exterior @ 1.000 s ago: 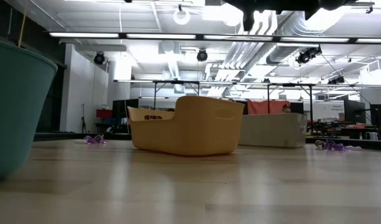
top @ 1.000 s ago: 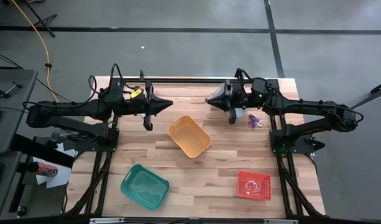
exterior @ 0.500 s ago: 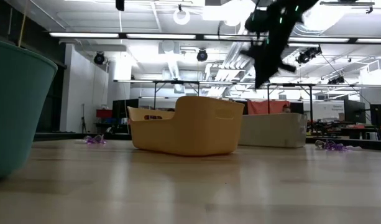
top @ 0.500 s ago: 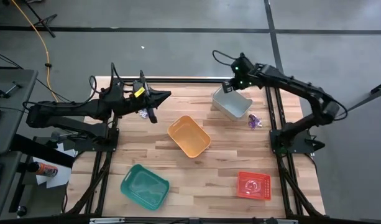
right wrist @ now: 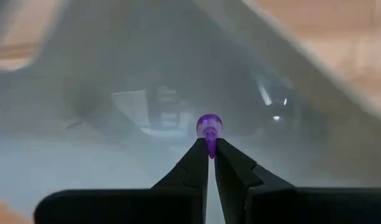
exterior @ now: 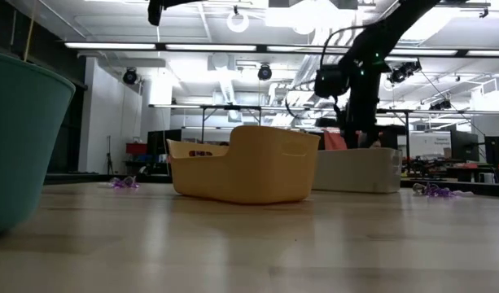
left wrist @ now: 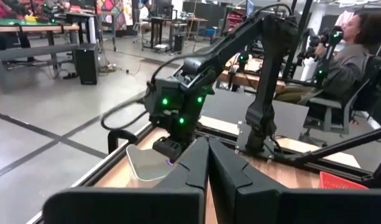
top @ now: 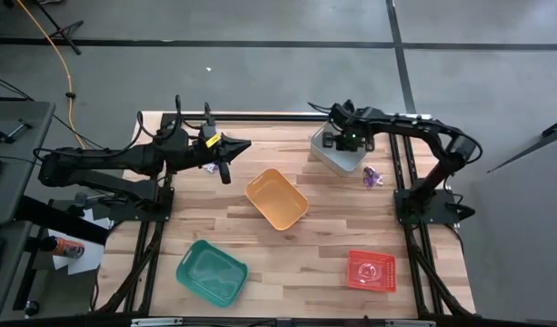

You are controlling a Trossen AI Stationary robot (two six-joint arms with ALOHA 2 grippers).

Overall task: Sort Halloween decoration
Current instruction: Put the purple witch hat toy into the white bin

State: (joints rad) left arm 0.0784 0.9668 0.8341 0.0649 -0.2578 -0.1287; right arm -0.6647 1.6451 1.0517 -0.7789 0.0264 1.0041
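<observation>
Now the right gripper [right wrist: 210,152], low in the grey bin [top: 340,156], seemingly pinches a purple trinket [right wrist: 209,126]; next, let go

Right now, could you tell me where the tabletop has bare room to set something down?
Bare wood lies between the green bin and red bin, below the orange bin. The far edge is crowded: both arms, the grey bin and purple trinkets.

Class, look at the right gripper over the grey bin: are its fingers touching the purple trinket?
Touching. The right wrist view shows the purple trinket pinched between the right gripper's fingertips, its stem wedged in their narrow gap, above the grey bin.
</observation>
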